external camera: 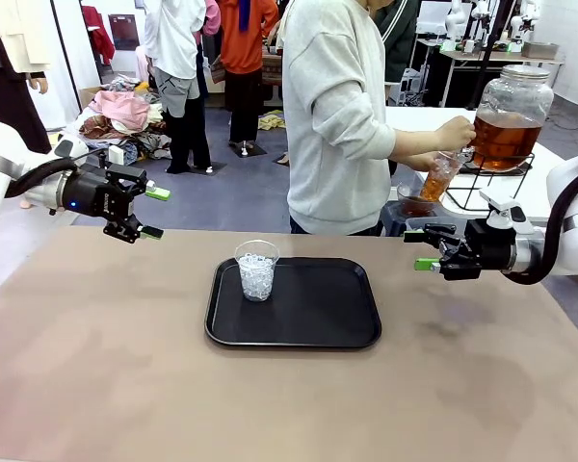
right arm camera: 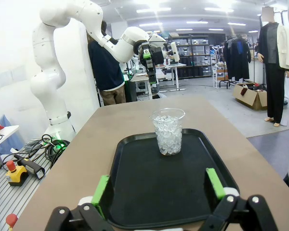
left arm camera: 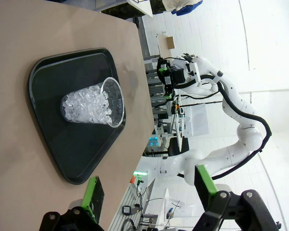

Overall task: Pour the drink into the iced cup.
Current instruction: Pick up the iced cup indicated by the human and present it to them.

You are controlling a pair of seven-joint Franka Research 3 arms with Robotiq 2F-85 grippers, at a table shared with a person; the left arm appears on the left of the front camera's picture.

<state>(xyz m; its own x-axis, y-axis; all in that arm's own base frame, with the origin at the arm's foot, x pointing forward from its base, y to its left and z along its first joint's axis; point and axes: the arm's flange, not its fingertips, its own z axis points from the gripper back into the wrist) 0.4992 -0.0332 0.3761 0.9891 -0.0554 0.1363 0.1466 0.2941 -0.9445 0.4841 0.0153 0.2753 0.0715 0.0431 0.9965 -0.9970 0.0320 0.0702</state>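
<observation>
Lying mid-tabletop: black tray. Standing upright on its left part: clear cup of ice. Hovering either side of the tray, both spread and gripping nothing: left tool, right tool. Sitting beyond the far edge, in a glass jar: amber drink. Tilting a second cup, partly amber, just beside the jar: person's hand.

A black rectangular tray lies at the middle of a tan surface. Beyond it, at eleven o'clock, is a heap of clothes. At two o'clock, a black wire stand sits on a white side table.
</observation>
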